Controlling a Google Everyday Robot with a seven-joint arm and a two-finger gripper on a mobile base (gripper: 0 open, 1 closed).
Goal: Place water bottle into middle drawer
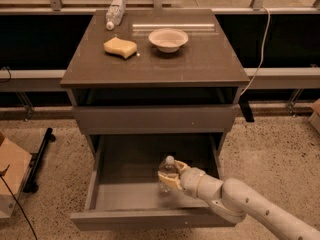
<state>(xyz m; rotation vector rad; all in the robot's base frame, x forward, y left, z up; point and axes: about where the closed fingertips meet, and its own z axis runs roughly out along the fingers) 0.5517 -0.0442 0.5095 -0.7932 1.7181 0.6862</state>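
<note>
The water bottle (165, 170), clear with a white cap, stands upright inside the open middle drawer (125, 196), near the middle of its grey floor. My gripper (168, 180) reaches in over the drawer's front right on a white arm. It is opening at the bottle's body, with its pale yellow fingers (174, 183) still around it. The bottle's lower part is partly hidden by the fingers. I cannot tell whether its base touches the drawer floor.
The cabinet top (210, 64) holds a second clear bottle (114, 12) lying at the back left, a yellow sponge (120, 47) and a white bowl (168, 38). A shut drawer front (155, 118) sits above the open drawer. A cardboard box (10, 176) stands on the floor at left.
</note>
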